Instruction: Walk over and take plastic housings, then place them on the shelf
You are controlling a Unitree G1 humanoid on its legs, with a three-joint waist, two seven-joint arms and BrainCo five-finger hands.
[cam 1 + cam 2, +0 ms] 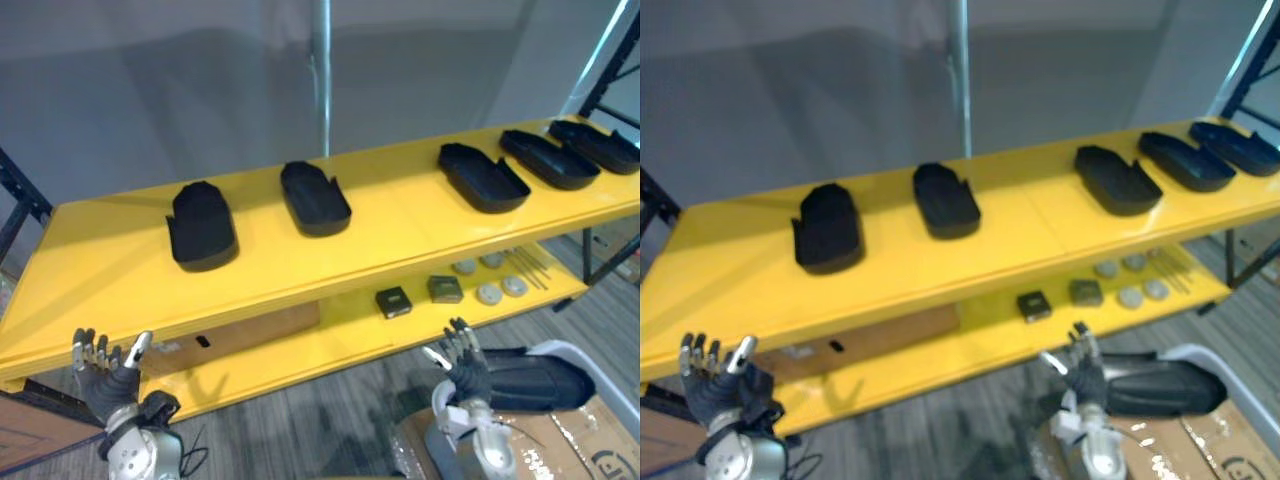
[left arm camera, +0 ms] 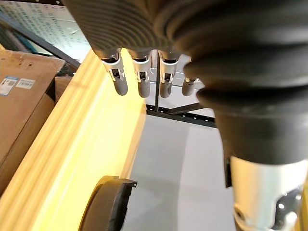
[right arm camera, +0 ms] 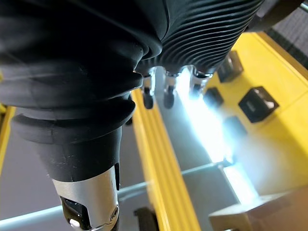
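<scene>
Several black plastic housings lie in a row on the top board of the yellow shelf: one at the left, one beside it, and more toward the right end. Another black housing lies low at the right, just beside my right hand. That hand is open, fingers straight, in front of the lower board and holding nothing. My left hand is open with fingers up, below the shelf's front left edge. In the left wrist view its fingers reach past the yellow edge, near a housing.
The lower yellow board carries two dark blocks, grey discs and thin rods. A cardboard box sits under the top board, another at the lower right. A grey post rises behind; black rack frames stand at both ends.
</scene>
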